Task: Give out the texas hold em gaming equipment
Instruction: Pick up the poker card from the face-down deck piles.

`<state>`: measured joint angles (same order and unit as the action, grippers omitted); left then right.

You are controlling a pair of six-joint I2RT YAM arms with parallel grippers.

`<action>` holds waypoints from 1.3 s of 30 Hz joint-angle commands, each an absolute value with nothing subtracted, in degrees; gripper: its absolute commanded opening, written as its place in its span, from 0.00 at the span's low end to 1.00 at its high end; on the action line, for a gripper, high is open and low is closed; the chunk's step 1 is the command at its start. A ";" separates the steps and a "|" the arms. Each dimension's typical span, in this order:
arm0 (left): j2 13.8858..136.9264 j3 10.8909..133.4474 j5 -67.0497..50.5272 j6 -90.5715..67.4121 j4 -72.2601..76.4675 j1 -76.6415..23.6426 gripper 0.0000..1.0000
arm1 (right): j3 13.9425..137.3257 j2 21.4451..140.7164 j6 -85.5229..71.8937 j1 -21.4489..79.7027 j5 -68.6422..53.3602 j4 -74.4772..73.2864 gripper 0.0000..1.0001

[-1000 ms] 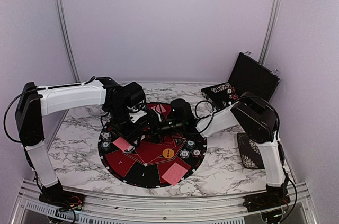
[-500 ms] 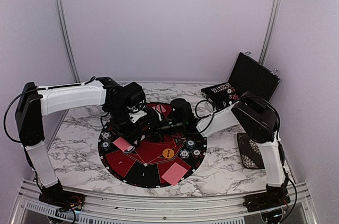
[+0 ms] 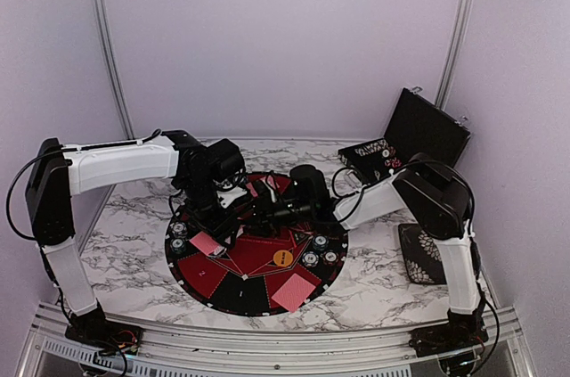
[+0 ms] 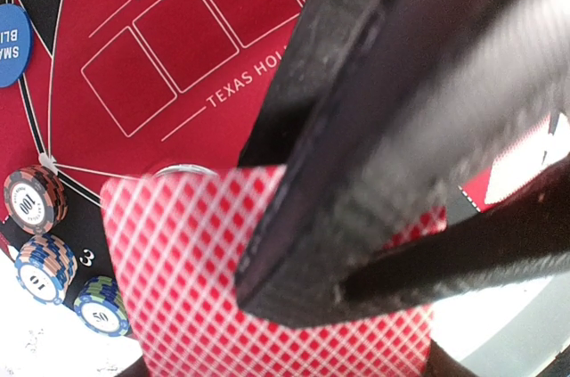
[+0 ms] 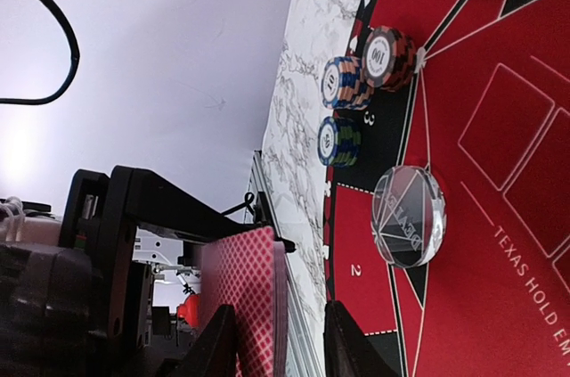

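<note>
Since the earlier frame, right gripper [image 3: 264,208] has drawn back slightly from the cards [image 4: 267,279] held by left gripper [image 3: 233,213], above the round mat [image 3: 258,292]; its contact cannot be told. Chips [image 4: 36,199] lie at the mat's left.

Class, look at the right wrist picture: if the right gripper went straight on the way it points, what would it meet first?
Most likely the red-backed card held up in the left gripper; it stands right before the right gripper, though depth is unclear.

Left arm: white, reaching inward from the left, wrist bent down.
Left gripper [image 3: 233,215]: black jaws parted.
Right arm: white, stretched leftward.
Right gripper [image 5: 280,341]: black fingers pointing at the left gripper, narrowly apart.
</note>
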<state>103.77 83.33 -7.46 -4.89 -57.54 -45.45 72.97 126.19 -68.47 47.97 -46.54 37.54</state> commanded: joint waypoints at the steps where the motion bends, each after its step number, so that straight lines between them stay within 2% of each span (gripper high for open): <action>1: 101.59 83.14 -7.82 -4.39 -58.36 -45.71 0.47 | 72.04 123.36 -67.57 47.53 -45.44 36.69 0.32; 23: 102.41 83.06 -7.62 -4.47 -58.36 -45.70 0.47 | 68.91 119.40 -67.73 46.60 -44.74 38.12 0.32; 39: 102.76 83.32 -7.17 -4.62 -58.36 -45.70 0.47 | 67.50 119.36 -70.47 46.29 -45.44 41.39 0.15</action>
<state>103.77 83.33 -7.46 -4.91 -57.54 -45.45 67.55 121.08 -69.63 46.70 -45.50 38.85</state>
